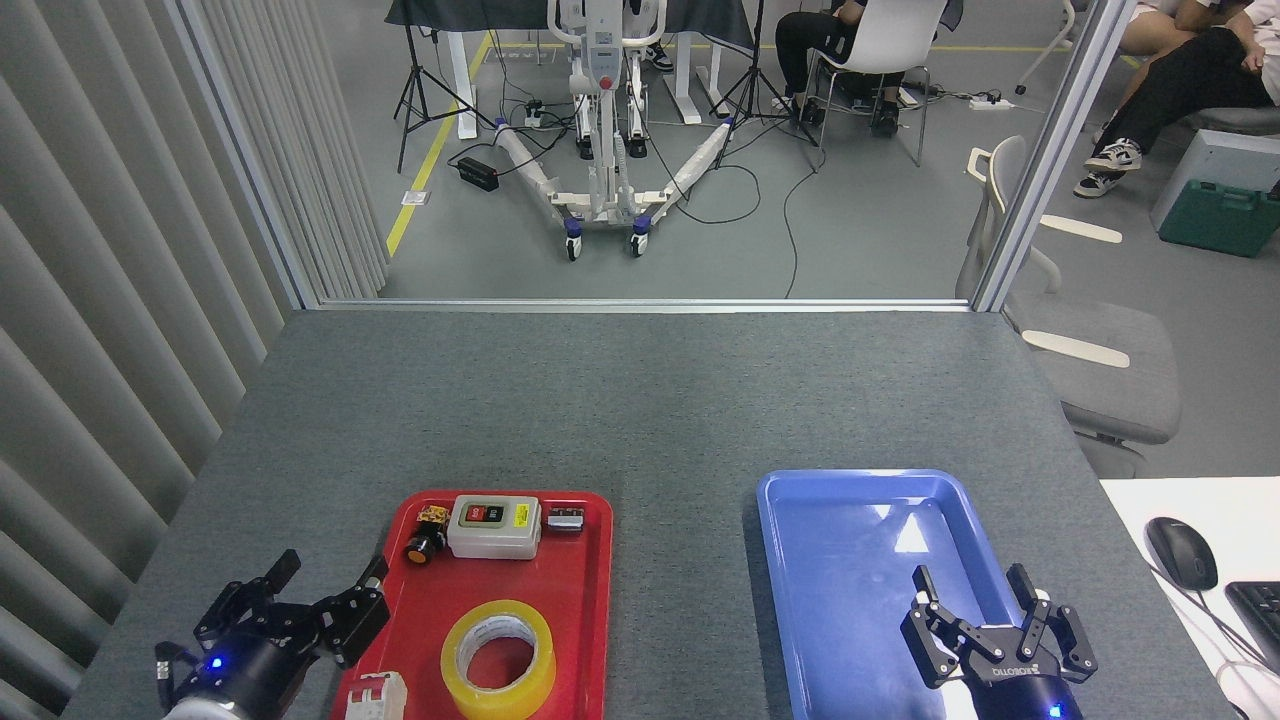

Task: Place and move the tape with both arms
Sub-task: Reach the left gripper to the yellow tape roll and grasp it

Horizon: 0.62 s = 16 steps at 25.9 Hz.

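Both arms are cut off by the bottom edge, so only their far ends show. The left gripper (325,590) hangs over the table (640,400) just left of the red tray (590,620), its black fingers (278,572) spread apart and grasping nothing; a blue light glows on its body. The right gripper (972,592) sits above the near right part of the blue tray (800,600), fingers likewise released and empty, its white lettering too small to read with certainty.

The tape (499,659), a glossy yellow roll with a white core, lies flat in the near part of the red tray, well apart from both grippers. A white and red part (375,695) at the tray's near left corner is partly cut off by the frame edge and hard to identify. At the tray's far end stand a grey switch box (494,527) with a red and a dark button, a small black and yellow push-button (427,540) beside it on the left, and a small dark component (565,519) on the right, too small to make out.

The table is covered in grey felt-like fabric. Vertical pale slats line the left side. Beyond a framed glass partition lies a grey floor with a wheeled white stand (600,150), tripods, cables and a yellow floor line. Seated people are partly visible at the top, cropped by the frame. At right, a grey chair (1090,370) and a white desk with a mouse (1180,552) and keyboard corner.
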Available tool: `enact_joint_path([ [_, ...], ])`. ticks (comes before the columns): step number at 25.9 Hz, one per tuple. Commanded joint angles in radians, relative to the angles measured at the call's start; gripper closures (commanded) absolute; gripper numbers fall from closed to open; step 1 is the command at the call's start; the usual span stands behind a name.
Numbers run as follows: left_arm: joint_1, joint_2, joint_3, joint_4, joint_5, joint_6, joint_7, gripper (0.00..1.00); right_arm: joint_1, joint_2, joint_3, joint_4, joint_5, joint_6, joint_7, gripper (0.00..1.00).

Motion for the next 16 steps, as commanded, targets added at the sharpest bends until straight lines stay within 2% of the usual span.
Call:
enact_joint_path([
  [1,-0.070,0.005,-0.008,0.001,0.000,-0.102,-0.330,0.00,0.007,0.002,0.000,-0.011,0.000,-0.001,0.008,0.00],
  [3,-0.104,0.005,-0.008,0.003,0.000,-0.188,-0.449,0.00,0.007,0.002,0.000,-0.011,0.000,-0.001,0.008,0.00],
  [5,-0.136,0.002,-0.012,0.015,-0.002,-0.254,-0.496,0.00,0.007,0.002,0.000,-0.011,-0.001,0.001,0.007,0.00],
  [9,-0.191,-0.033,-0.100,0.101,-0.025,-0.314,-0.507,0.00,0.007,0.002,0.000,-0.010,0.000,0.002,0.005,0.00],
  [14,-0.260,-0.071,-0.106,0.141,-0.155,-0.464,-0.521,0.01,0.007,0.003,-0.001,-0.015,-0.001,0.001,0.002,0.00],
  [16,-0.271,-0.075,-0.104,0.185,-0.158,-0.472,-0.534,0.01,0.007,0.002,-0.001,-0.013,-0.001,0.005,0.004,0.00],
])
